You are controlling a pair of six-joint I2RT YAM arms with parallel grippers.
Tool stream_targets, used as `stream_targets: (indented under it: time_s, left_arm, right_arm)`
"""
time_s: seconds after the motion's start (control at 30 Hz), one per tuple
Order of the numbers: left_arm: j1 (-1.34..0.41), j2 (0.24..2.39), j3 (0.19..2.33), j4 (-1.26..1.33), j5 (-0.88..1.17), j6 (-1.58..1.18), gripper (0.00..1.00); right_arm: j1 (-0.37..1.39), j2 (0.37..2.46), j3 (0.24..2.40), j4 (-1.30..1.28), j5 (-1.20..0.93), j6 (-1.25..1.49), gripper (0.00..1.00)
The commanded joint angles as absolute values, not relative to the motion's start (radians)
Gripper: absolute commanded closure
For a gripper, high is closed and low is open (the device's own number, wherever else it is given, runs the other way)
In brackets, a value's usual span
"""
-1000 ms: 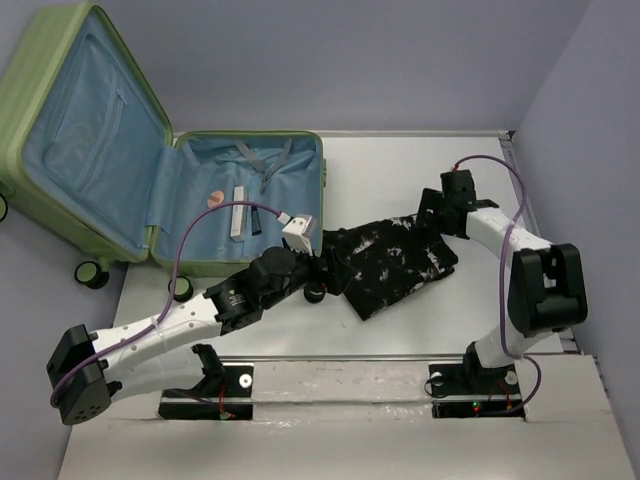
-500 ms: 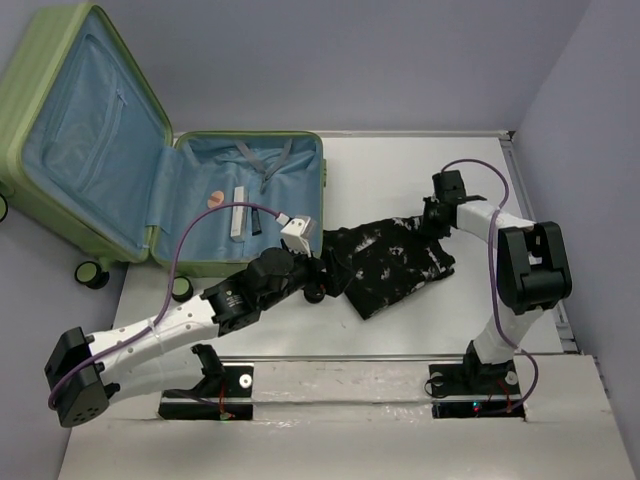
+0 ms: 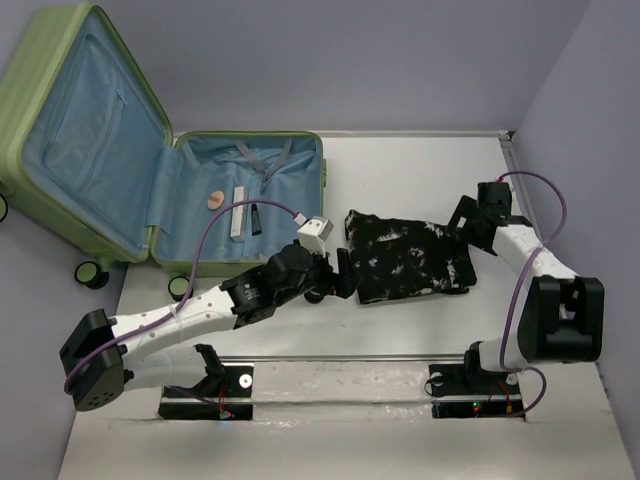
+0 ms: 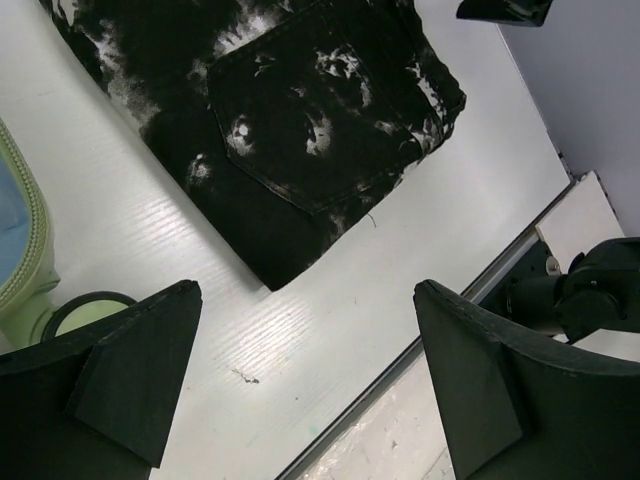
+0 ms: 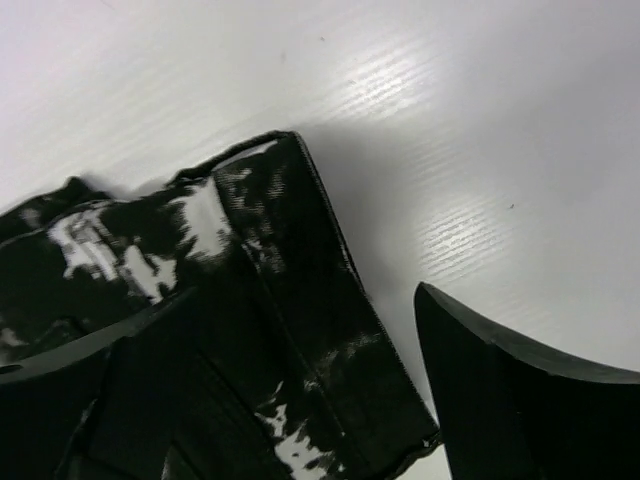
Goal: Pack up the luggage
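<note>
Ribbed light-green hard shell and pale blue fabric lining mark the luggage (image 3: 95, 150). It lies open at the far left of the finely grooved white table (image 3: 400, 170), with its lid thrown back to the left. A pink disc (image 3: 212, 197) and a white tube (image 3: 238, 212) rest in its base, and one black wheel with a green hub (image 4: 85, 312) shows in the left wrist view.

To its right, apart from it, a soft black cloth mottled with white (image 3: 405, 258) lies flat, a stitched pocket facing up. The left gripper (image 3: 338, 280) sits at the cloth's left end, its fingers spread wide with nothing between them. The right gripper (image 3: 463, 235) is at the right end, its fingers also spread and straddling a hemmed corner without pinching it.

A second ago the cloth lay bunched on a slant closer to the suitcase. It now sits further right and squarer, and both arms have swung rightward.
</note>
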State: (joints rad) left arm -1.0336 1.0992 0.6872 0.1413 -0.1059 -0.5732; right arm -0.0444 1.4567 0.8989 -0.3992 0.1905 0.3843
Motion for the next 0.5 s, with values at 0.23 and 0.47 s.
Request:
stream_targets:
  time_s: [0.23, 0.47]
  left_arm:
    - [-1.045, 1.403, 0.928, 0.074, -0.251, -0.557, 0.01]
    - [-1.039, 1.616, 0.973, 0.103, -0.316, -0.638, 0.05]
  right_arm:
    - [-0.043, 1.270, 0.767, -0.328, 0.069, 0.443, 0.01]
    - [-0.043, 1.068, 0.669, -0.294, -0.029, 0.454, 0.02]
